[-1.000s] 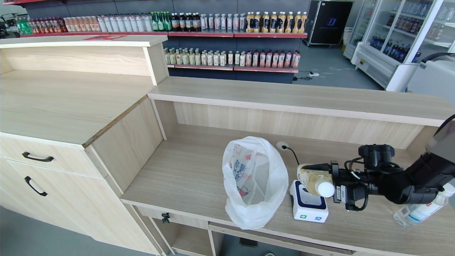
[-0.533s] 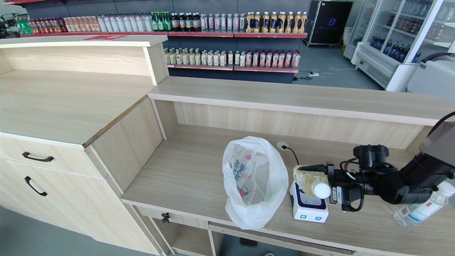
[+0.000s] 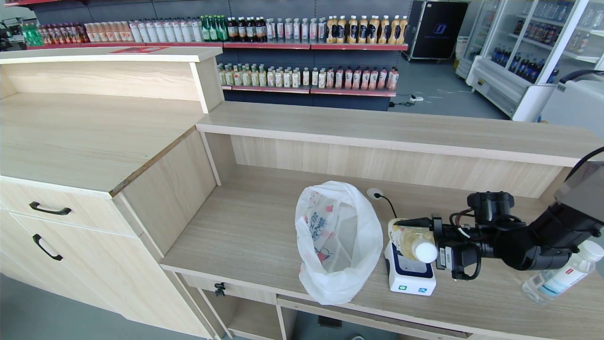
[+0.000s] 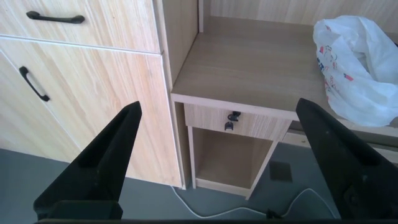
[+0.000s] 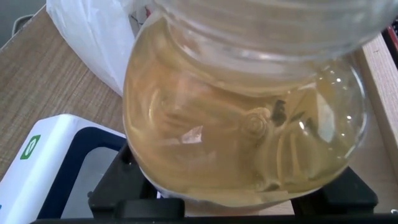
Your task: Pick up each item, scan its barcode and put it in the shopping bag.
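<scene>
R claw (image 3: 424, 235) is clamped on the drink bottle (image 3: 406, 236), held sideways. Over the last sec it slides left and now sits over the scanner (image 3: 409, 278) by the counter's (image 3: 255, 226) front edge, bag (image 3: 337, 241) just beside. Scan looks underway. L claw (image 4: 217, 109) is wide open, empty.

Left part of the counter (image 3: 245, 226), up to the shopping bag (image 3: 337, 241), is bare wood, easy access. Right of the bag it's cramped: scanner (image 3: 409, 278) just beside it, bottle (image 3: 415, 243) in the right gripper (image 3: 406, 233) hanging over that, clear bottle (image 3: 561, 276) further right, back wall (image 3: 377, 165) closing the rear
</scene>
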`<state>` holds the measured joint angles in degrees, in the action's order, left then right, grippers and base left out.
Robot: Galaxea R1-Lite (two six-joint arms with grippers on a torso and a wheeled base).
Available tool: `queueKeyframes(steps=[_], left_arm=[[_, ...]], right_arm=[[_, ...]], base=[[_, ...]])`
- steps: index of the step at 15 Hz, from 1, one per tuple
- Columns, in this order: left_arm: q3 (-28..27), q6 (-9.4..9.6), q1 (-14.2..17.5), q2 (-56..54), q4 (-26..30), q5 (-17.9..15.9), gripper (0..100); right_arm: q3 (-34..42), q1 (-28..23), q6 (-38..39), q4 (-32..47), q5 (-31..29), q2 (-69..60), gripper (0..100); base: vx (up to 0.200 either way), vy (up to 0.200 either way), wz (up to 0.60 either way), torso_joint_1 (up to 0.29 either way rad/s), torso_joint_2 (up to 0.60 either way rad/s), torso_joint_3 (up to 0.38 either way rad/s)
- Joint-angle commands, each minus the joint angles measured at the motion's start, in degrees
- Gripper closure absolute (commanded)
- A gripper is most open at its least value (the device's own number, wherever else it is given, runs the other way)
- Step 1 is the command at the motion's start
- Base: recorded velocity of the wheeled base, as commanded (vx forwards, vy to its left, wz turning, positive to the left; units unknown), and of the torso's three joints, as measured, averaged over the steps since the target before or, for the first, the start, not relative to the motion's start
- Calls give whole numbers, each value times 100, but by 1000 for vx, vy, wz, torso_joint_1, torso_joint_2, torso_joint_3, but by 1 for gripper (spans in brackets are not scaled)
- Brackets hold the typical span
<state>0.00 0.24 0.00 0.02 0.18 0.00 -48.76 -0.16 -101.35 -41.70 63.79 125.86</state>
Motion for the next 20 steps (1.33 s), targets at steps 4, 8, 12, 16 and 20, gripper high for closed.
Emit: queueKeyframes(steps=[4, 8, 12, 16, 20], left_arm=[[0, 2, 0, -2, -1, 0, 0], [0, 2, 0, -2, -1, 0, 0], [0, 2, 0, -2, -1, 0, 0], [0, 2, 0, -2, -1, 0, 0], [0, 2, 0, -2, -1, 0, 0]], right_arm=[[113, -107, 1469, 92, 2, -852, 100], [385, -731, 5459, 57, -869, -2654, 100], [490, -740, 8527, -409, -3602, -3076, 100], [930, -292, 9494, -883, -5087, -2953, 100], [1325, -257, 8342, -1419, -5114, -2777, 100]], base=[[0, 0, 0, 0, 0, 0], [0, 0, 0, 0, 0, 0], [0, 0, 0, 0, 0, 0], [0, 0, 0, 0, 0, 0], [0, 0, 0, 0, 0, 0]])
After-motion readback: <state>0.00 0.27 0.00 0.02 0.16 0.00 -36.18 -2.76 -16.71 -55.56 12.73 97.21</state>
